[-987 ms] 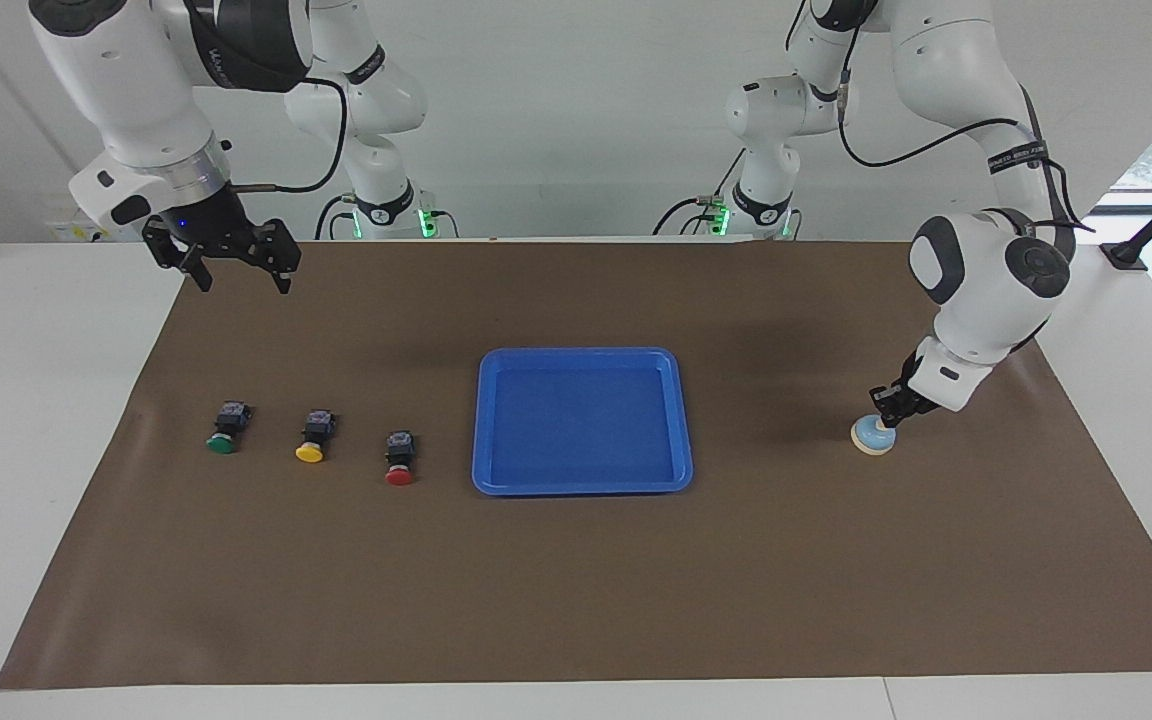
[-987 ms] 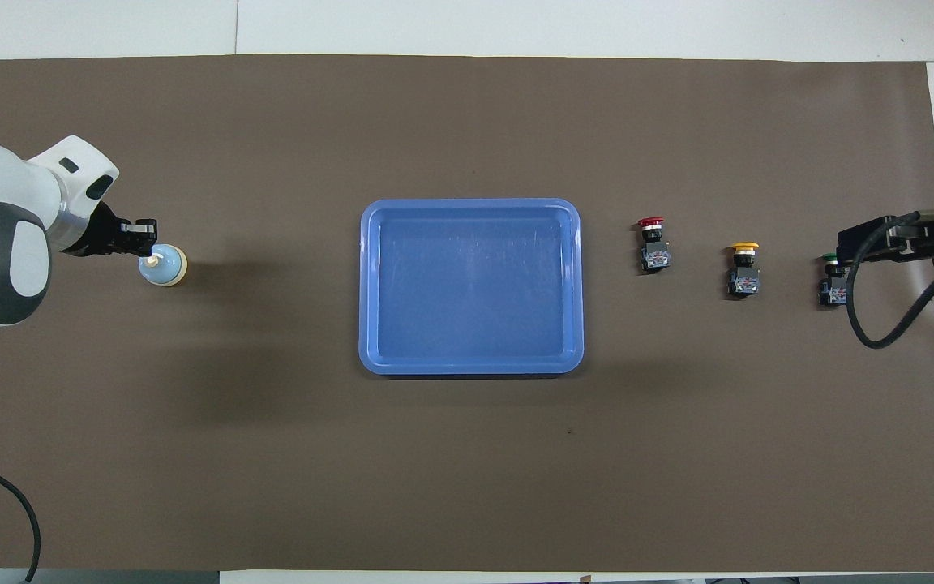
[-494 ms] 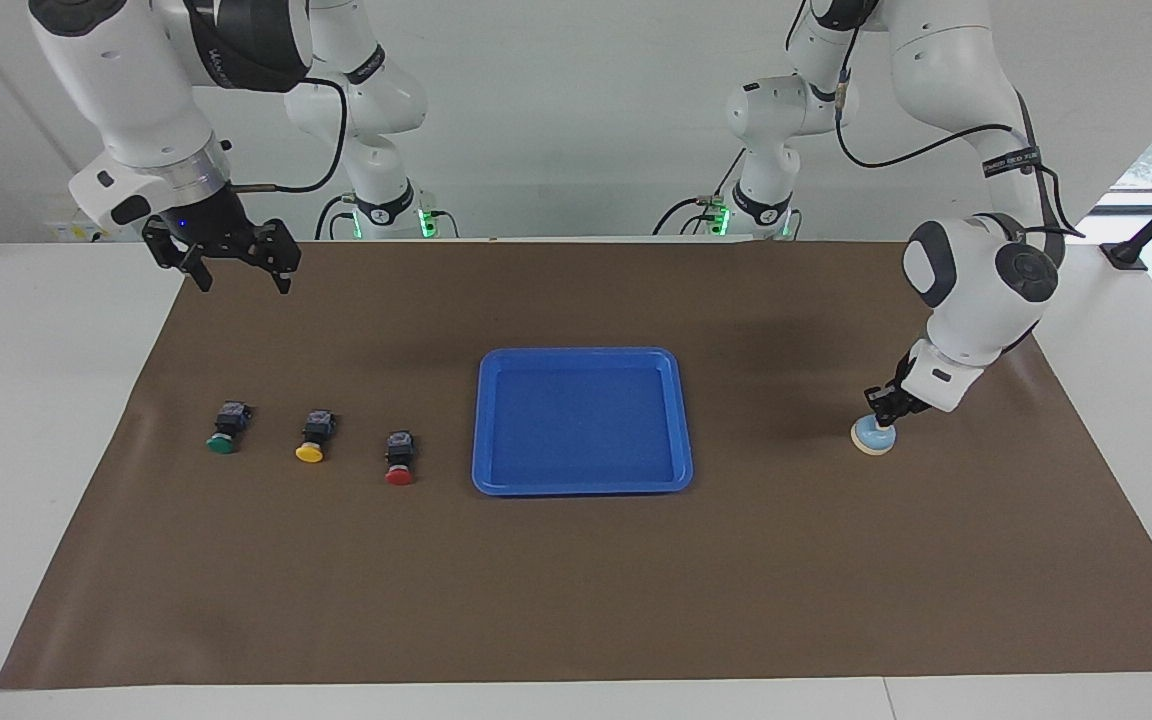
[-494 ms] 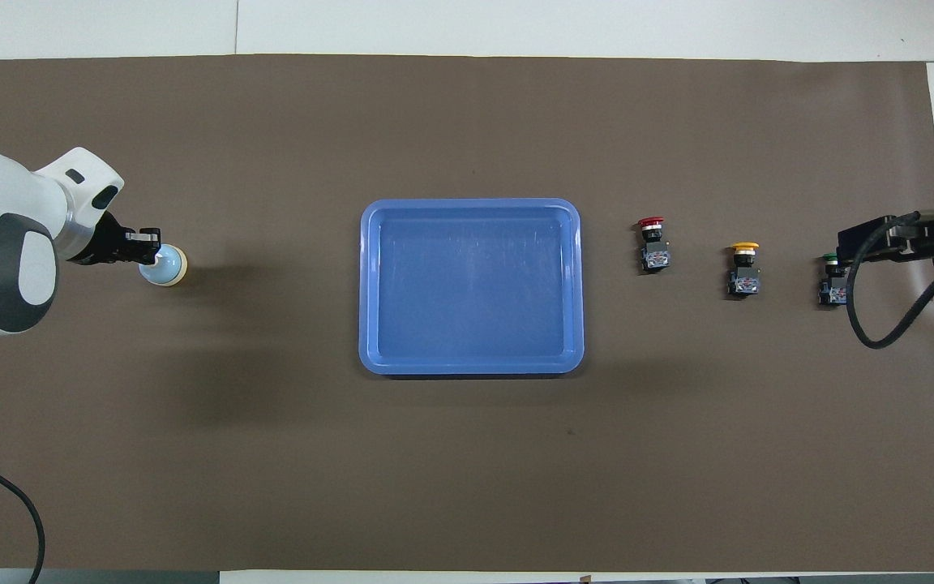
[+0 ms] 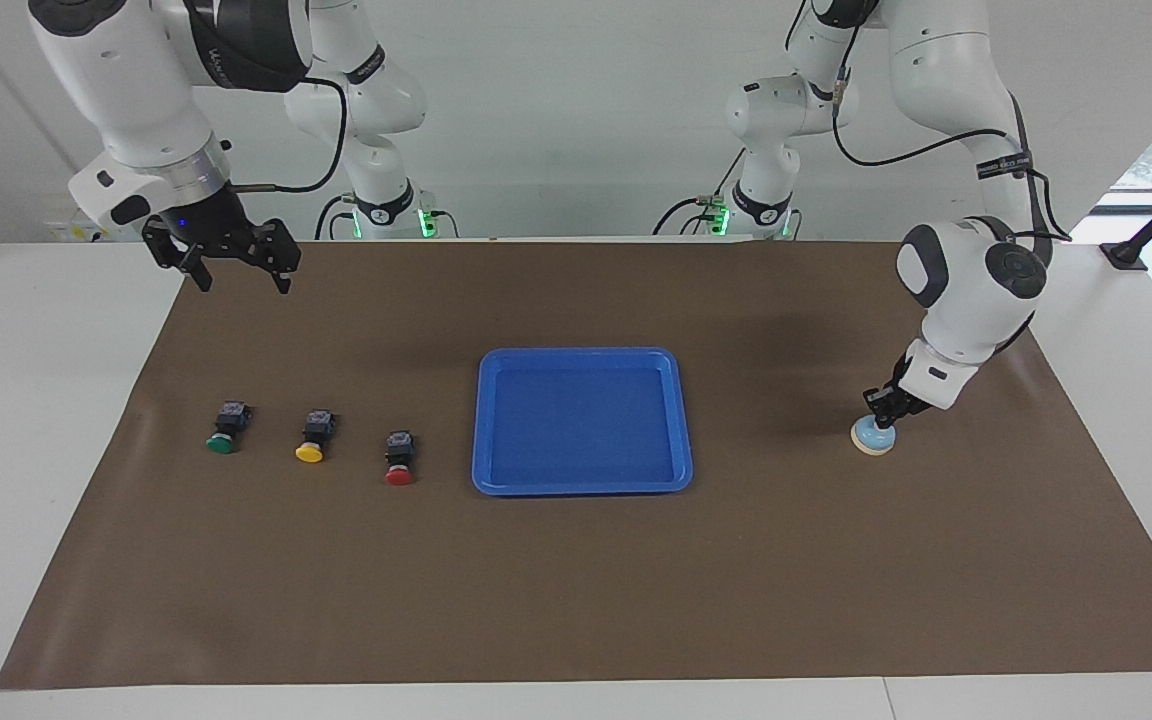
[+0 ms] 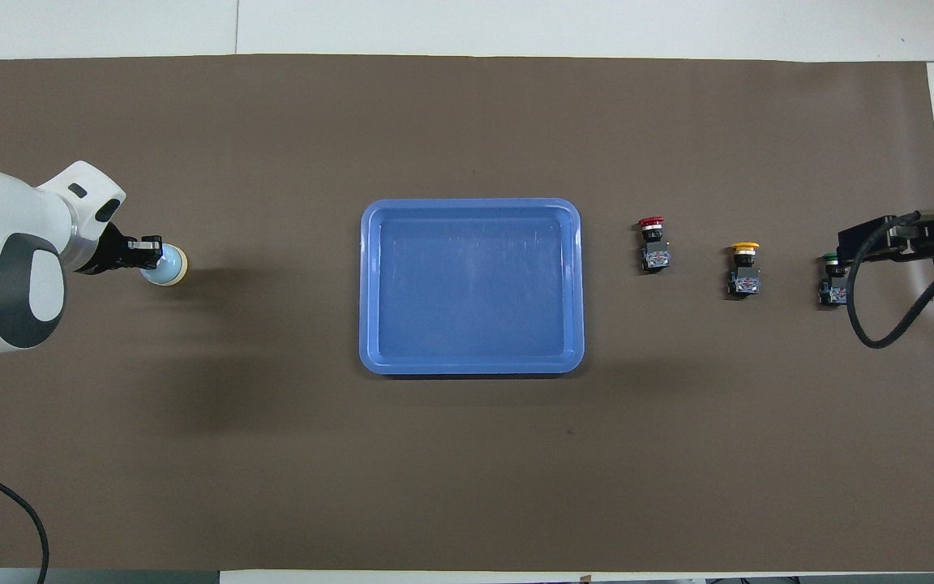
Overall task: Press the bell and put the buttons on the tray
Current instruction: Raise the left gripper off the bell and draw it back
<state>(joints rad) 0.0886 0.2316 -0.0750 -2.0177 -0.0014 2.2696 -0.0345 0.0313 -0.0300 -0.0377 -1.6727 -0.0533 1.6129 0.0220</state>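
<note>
On a brown mat (image 5: pixel 576 580) covering a white table (image 5: pixel 36 400), the left gripper (image 5: pixel 881 412) comes down on top of the bell (image 5: pixel 873 437), its fingers pressed together and their tips touching the dome's crown; it grips nothing. The facing view shows this contact, while the overhead view shows the left gripper (image 6: pixel 145 253) lying across the bell (image 6: pixel 167 266) so that the knob is covered. The bell sits at the left arm's end of the mat, well apart from the tray (image 5: pixel 582 485), which lies bare in the middle. The right gripper (image 5: pixel 233 275) hangs high in the air over the right arm's end of the mat, fingers spread wide and holding nothing. Only the facing view shows its height; from overhead the right gripper (image 6: pixel 889 243) partly covers the green button (image 6: pixel 832 285). In the facing view the green button (image 5: pixel 225 432) lies fully clear, in a row with the yellow button (image 5: pixel 313 441) and red button (image 5: pixel 400 462) toward the right arm's end, the red one closest to the tray.
</note>
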